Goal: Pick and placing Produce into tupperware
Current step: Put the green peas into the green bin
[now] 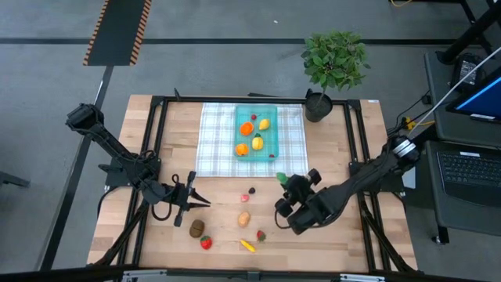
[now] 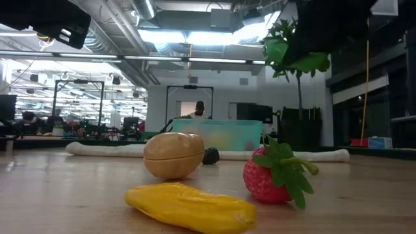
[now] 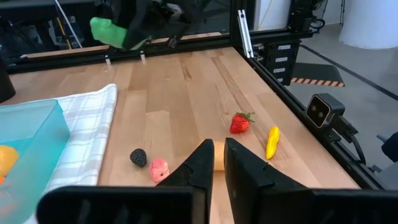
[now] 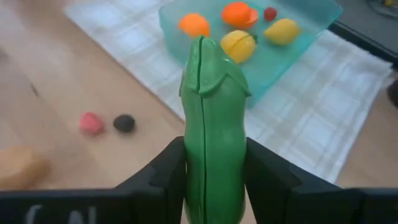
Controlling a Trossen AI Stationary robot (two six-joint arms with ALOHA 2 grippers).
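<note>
The right tool [image 4: 214,171] is clamping a smooth, glossy green plastic cucumber [image 4: 213,118], seamed lengthwise, its 2 dark fingers pressing its sides; in the high view it is sitting right of centre. The shallow translucent teal plastic tupperware [image 1: 274,125] is lying on the white-and-grey checked cloth [image 1: 215,137] at upper centre, holding 2 oranges, 2 lemons and small red pieces. On the pale wooden bench [image 1: 348,247], lower centre, are lying a tan potato [image 1: 244,218], a bumpy red strawberry [image 1: 261,235], a yellow curved piece [image 1: 247,245], a brown kiwi [image 1: 196,228] and another strawberry [image 1: 206,243]. The left tool [image 1: 205,202], left of centre, is showing its fingers closed together, holding nothing.
</note>
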